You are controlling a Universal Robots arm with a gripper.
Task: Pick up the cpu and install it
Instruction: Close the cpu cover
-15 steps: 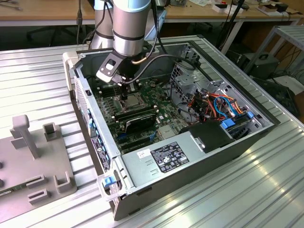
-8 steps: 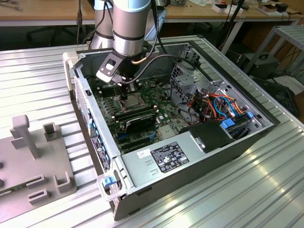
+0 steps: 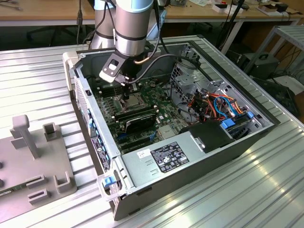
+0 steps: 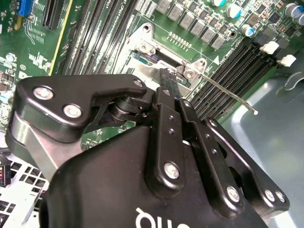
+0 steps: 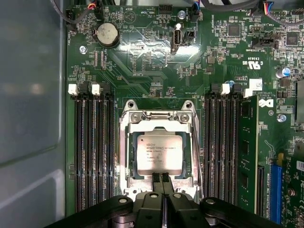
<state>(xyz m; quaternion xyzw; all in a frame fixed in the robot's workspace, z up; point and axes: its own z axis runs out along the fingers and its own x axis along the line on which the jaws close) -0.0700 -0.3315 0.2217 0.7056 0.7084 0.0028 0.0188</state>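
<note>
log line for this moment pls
gripper: shut, tips at the cpu's edge | cpu: lying flat in socket | contact: cannot tell

Open PC case (image 3: 90,114) lies on the ribbed metal surface (image 3: 237,199). Green motherboard (image 5: 142,57): coin cell (image 5: 107,34), black memory slots (image 5: 92,152), one memory stick (image 5: 248,152) seated. Power supply (image 3: 185,159) inside, orange/blue cables (image 3: 216,102) near it. Grey fixture (image 3: 33,156) at exterior view's left.

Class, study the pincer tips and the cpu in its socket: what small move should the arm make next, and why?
Probably lift the pincer straight up a little. The cpu lies flat within the socket frame, and the shut pincer tips sit at one edge of the chip, so a sideways move might drag it.
</note>
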